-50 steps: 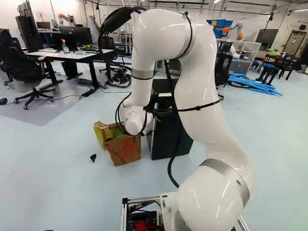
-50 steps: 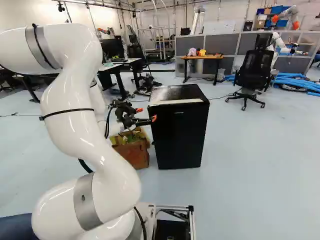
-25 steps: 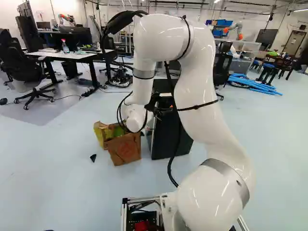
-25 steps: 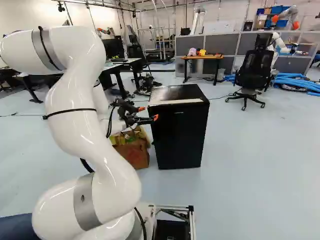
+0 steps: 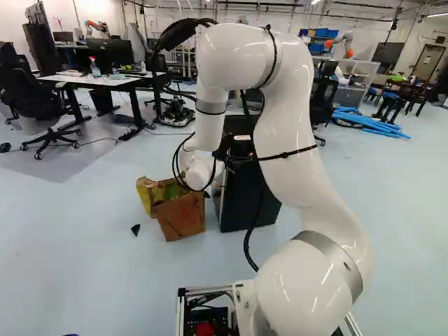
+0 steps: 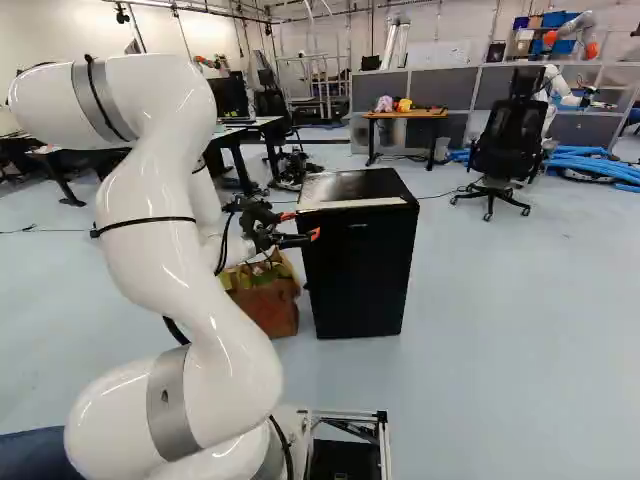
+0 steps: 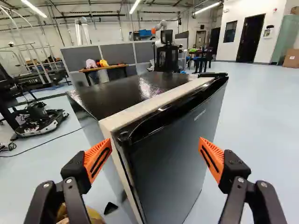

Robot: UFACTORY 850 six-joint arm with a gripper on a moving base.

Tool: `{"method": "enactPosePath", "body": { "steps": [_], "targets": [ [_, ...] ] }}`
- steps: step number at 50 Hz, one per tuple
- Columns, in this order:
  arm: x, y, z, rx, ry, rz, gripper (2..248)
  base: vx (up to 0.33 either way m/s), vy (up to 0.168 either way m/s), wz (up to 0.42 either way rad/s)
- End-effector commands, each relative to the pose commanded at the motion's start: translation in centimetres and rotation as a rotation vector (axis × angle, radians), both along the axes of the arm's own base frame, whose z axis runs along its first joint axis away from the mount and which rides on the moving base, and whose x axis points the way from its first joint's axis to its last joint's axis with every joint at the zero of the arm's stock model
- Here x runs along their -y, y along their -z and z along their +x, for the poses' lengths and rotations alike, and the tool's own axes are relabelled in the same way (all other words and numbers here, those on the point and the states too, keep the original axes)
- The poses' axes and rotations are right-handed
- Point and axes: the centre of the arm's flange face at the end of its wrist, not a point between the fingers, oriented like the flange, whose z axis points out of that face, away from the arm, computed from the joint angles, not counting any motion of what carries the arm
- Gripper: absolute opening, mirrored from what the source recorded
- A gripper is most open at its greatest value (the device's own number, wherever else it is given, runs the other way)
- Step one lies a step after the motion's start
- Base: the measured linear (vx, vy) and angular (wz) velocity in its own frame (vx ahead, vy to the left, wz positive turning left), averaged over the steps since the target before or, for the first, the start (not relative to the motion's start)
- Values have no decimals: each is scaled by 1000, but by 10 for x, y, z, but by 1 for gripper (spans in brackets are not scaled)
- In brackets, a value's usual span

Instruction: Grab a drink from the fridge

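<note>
No drink shows; I take it to be inside the black fridge, whose closed door hides whatever it holds. In the last second my arm has edged further across the fridge's front in the right base view, with base and fridge staying put; I judge I'm still lining up to open that door. My jaws stand wide apart, gripping nothing, the fridge's near edge and door ahead between their orange pads. Beside the fridge, a brown bag stands open with something yellow-green in it; I'd keep well clear of that. Farther off, a worktop carries small pink and yellow things.
</note>
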Motion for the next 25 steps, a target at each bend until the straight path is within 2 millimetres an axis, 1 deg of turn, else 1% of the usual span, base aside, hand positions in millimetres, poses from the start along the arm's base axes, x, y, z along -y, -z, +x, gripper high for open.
{"method": "enactPosePath", "body": {
  "steps": [25],
  "targets": [
    [4, 0, 5, 4, 13, 2, 247, 0, 0, 0]
  ]
}}
